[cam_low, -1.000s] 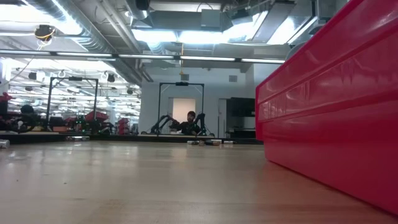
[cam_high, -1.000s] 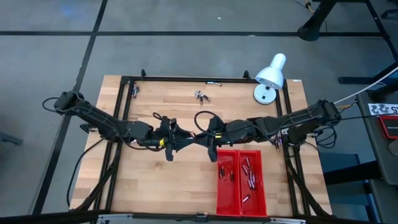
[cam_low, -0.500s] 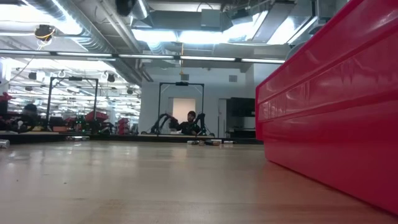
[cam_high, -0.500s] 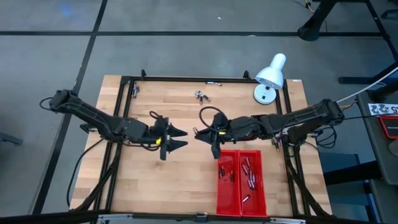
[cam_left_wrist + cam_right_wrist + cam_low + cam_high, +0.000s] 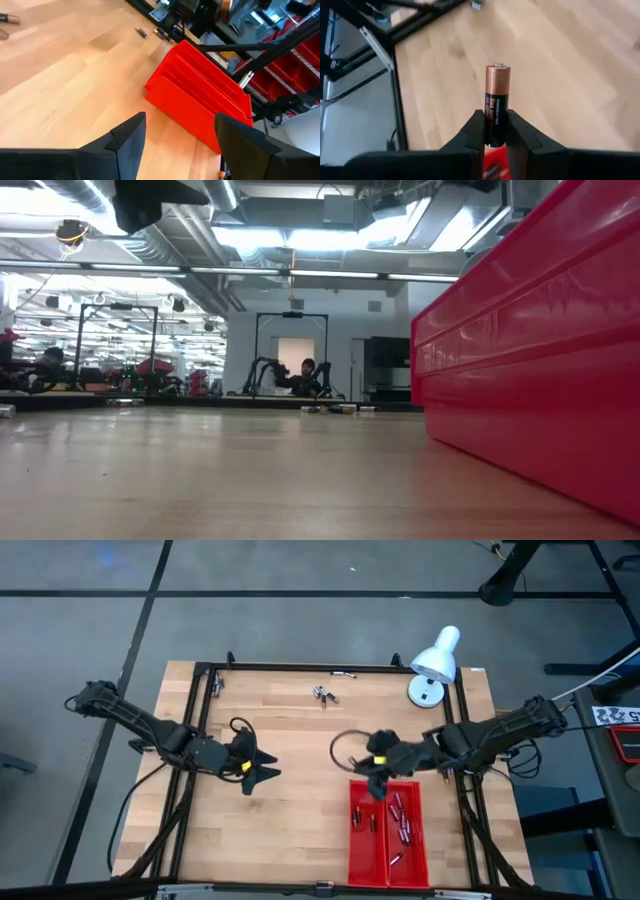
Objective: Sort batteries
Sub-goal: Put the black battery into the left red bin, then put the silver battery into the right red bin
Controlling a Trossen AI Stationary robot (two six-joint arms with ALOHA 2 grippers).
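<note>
— Where the right gripper (image 5: 496, 131) pinches its fingers together, what sits between them?

— One battery (image 5: 497, 104), copper-topped with a black lower body, upright between the two dark fingers (image 5: 472, 134), its metal tip pointing away from the wrist. The fingers clamp its black half from both sides.

— And where is that gripper over the table?

— Seen from above, the right gripper (image 5: 378, 780) is just at the far edge of the red tray (image 5: 358, 860), over the divider end nearest the arms. Beneath it, more batteries (image 5: 402, 823) lie loose in the tray's two compartments, most of them in the one on the gripper's outer side, a couple in the other (image 5: 362, 821).

— What about the left gripper?

— The left gripper (image 5: 262, 762) hangs over bare wood, well apart from the tray, with its fingers spread wide and nothing between them. In its own wrist view the two dark fingers (image 5: 129, 135) stand apart, and the red tray (image 5: 200, 102) lies ahead of them on the table (image 5: 65, 85).

— Any batteries away from both tools?

— A small cluster (image 5: 323, 694) lies on the wood toward the far side, well beyond both grippers, with a white desk lamp (image 5: 434, 664) near the far right corner. A couple of small cells (image 5: 142, 32) also show beyond the tray in the left wrist view.

— Does the low view add anything?

— The tray's red wall (image 5: 530, 360) close by, some batteries farther off on the table, a dark piece of a gripper at the top left, and the room behind.
</note>
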